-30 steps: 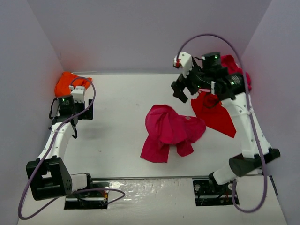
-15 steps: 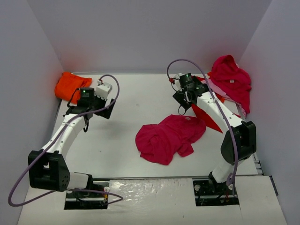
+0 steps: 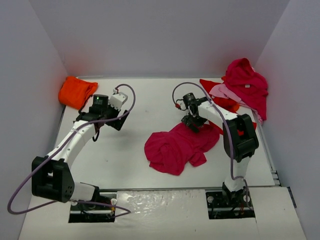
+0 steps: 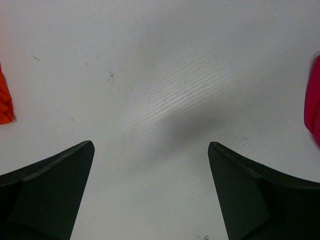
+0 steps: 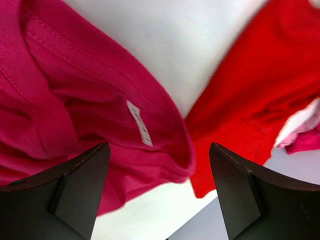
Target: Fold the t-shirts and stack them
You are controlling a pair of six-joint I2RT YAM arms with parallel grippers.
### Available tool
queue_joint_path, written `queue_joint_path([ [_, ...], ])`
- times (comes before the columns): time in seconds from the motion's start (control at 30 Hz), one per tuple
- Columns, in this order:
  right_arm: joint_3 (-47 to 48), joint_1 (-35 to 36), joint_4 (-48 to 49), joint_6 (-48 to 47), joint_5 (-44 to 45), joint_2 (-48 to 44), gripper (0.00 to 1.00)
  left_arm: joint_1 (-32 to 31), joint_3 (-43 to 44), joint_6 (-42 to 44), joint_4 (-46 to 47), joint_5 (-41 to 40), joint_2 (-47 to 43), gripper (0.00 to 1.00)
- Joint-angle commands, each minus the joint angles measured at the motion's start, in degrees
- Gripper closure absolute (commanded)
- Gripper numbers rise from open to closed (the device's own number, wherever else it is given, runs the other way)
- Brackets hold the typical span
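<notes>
1. Left tool: released, jaws wide, nothing between them. Hovering over bare surface, left of centre.
2. Left wrist view: only surface under the fingers. Sliver of orange shirt at left edge, sliver of magenta shirt at right edge.
3. Right tool: released, jaws apart, no cloth clamped. Low over far edge of magenta shirt, at the collar.
4. Right wrist view: magenta collar with white label in the gap between the fingers. Cannot tell whether fingertips touch the cloth.
5. Magenta shirt: crumpled, not folded, centre-right of surface, near side of right tool.
6. Red shirt: lying just right of magenta collar; in right wrist view edges touching or very nearly.
7. Pink shirt: on top of red shirt, toward far right.
8. Crimson shirt: heaped over pink shirt, against right wall.
9. Orange shirt: folded in far-left corner, well apart from the others.
10. No stack yet: red, pink and crimson overlapping loosely, magenta and orange separate.
</notes>
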Motion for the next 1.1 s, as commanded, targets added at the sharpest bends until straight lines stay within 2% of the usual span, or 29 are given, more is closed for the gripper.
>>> queue_joint_path([
  [0.0,1.8,0.2,-2.6,0.4,-2.3,3.3,0.22,-1.9,0.7,1.2,1.8,-0.9,0.8,0.03],
  [0.03,1.9,0.2,-2.7,0.4,-2.4,3.5,0.22,-2.0,0.8,1.2,1.8,-1.0,0.8,0.03],
  [0.1,3.7,0.4,-4.3,0.4,-4.6,7.1,0.28,-2.7,0.8,1.5,1.4,-1.5,1.2,0.03],
  [0.13,4.3,0.8,-4.7,0.2,-5.1,8.8,0.37,-2.8,0.7,1.5,1.4,-1.6,1.2,0.03],
  [0.17,4.8,1.3,-4.9,0.1,-5.4,10.4,0.48,-2.9,0.5,1.6,1.5,-1.7,1.1,0.03],
  [0.23,6.2,2.1,-5.1,-0.3,-6.0,12.2,0.93,-3.0,0.4,1.6,1.6,-1.9,1.1,0.03],
  [0.27,6.6,2.7,-5.1,-0.3,-5.7,13.0,1.0,-3.1,0.3,1.6,1.5,-1.9,1.1,0.03],
  [0.4,9.8,4.2,-5.1,0.5,-5.1,13.3,1.0,-3.3,0.0,1.8,1.6,-2.3,1.4,0.03],
  [0.5,12.0,7.4,-5.4,0.3,-5.7,10.0,1.0,-3.5,0.3,1.8,1.6,-2.6,1.9,0.03],
  [0.63,17.1,18.4,-6.8,-0.3,-5.2,2.6,1.0,-4.3,1.1,1.7,1.5,-3.8,3.5,0.03],
  [0.7,18.9,20.7,-7.5,0.4,-4.3,1.4,1.0,-4.5,1.1,1.7,1.5,-4.5,3.8,0.03],
  [0.9,22.5,21.8,-7.7,-1.9,-2.4,-3.8,1.0,-4.6,3.3,2.8,0.0,-8.8,5.2,0.03],
  [1.07,32.2,21.1,-6.7,-4.9,-0.6,-7.6,1.0,-4.6,7.1,1.4,0.3,-12.9,6.1,0.03],
])
